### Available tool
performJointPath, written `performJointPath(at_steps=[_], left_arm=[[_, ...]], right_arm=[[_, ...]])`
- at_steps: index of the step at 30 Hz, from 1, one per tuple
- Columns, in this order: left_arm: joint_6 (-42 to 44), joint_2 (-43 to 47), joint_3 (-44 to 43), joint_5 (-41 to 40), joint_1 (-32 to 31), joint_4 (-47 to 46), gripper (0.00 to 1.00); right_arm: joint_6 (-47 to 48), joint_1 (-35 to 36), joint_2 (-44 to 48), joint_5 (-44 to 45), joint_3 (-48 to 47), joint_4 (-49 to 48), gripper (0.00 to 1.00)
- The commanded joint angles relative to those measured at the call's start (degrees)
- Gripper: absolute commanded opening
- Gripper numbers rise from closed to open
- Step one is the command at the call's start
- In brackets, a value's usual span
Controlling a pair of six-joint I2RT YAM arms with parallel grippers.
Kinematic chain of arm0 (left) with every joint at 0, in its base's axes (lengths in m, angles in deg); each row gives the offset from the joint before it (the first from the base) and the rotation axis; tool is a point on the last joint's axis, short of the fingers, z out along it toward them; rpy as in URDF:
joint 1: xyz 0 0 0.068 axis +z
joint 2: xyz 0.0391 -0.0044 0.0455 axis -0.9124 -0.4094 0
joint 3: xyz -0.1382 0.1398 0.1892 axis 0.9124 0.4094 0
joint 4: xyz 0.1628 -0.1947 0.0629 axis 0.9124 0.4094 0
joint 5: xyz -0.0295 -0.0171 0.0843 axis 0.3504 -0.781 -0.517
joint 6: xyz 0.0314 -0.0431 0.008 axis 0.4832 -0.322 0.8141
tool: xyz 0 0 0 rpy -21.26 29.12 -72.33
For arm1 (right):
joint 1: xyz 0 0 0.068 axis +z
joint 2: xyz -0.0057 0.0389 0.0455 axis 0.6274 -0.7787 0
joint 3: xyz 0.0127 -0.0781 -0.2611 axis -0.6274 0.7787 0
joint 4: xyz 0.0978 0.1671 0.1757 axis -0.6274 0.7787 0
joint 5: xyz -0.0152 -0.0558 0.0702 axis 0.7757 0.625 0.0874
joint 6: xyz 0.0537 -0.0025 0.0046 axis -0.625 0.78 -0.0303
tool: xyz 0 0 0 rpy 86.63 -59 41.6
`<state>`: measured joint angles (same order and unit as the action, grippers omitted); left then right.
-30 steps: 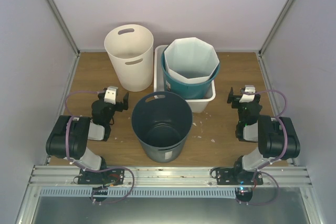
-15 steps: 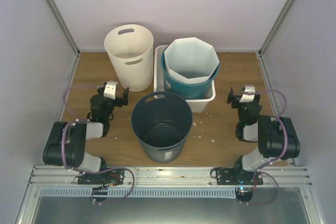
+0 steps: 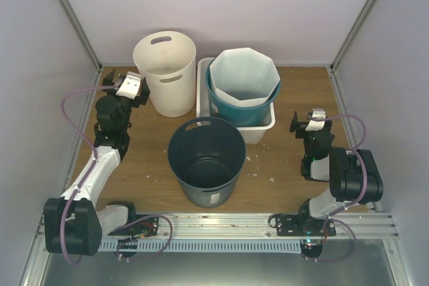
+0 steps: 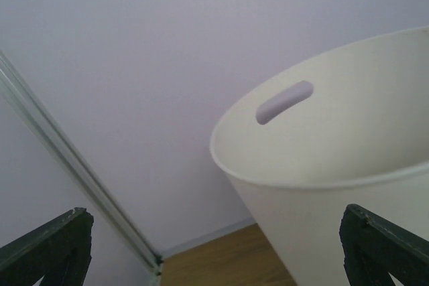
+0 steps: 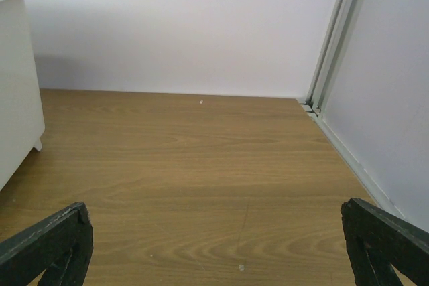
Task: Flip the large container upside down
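Left gripper (image 3: 127, 87), jaws spread wide and empty, hovers just beside the upright cream wastebasket (image 3: 169, 95) at the desk's (image 3: 151, 159) back left; pinching its rim by the handle slot (image 4: 284, 102) would likely tip it best.

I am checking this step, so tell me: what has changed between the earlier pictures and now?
The left arm stretched away from its base and brought the left hand to the far left, beside the cream bin; it is open and holds nothing. The right hand, the grey bin and the teal bin did not move.
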<state>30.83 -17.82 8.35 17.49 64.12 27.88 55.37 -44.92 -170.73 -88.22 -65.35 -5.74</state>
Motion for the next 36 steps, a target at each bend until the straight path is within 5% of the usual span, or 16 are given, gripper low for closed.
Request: performJointPath(at_steps=[1,13,24,36], left_arm=[[8.97,-3.07,-6.55,-3.87,-0.14,6.73,0.99],[30.69,-5.52,-18.14,-2.16,-10.48,15.22,0.96],[36.67,-13.46,-17.62,-8.84,-15.72,4.68,0.94],[40.92,-17.63,-21.65,-10.64,-21.16,8.98,0.9]], right_arm=[[0.85,0.29,-0.75,0.17,-0.68,-2.6,1.0],[0.85,0.27,-0.76,0.19,-0.65,-2.58,1.0],[0.85,0.31,-0.75,0.17,-0.59,-2.64,1.0],[0.85,0.27,-0.8,0.21,-0.63,-2.66,1.0]])
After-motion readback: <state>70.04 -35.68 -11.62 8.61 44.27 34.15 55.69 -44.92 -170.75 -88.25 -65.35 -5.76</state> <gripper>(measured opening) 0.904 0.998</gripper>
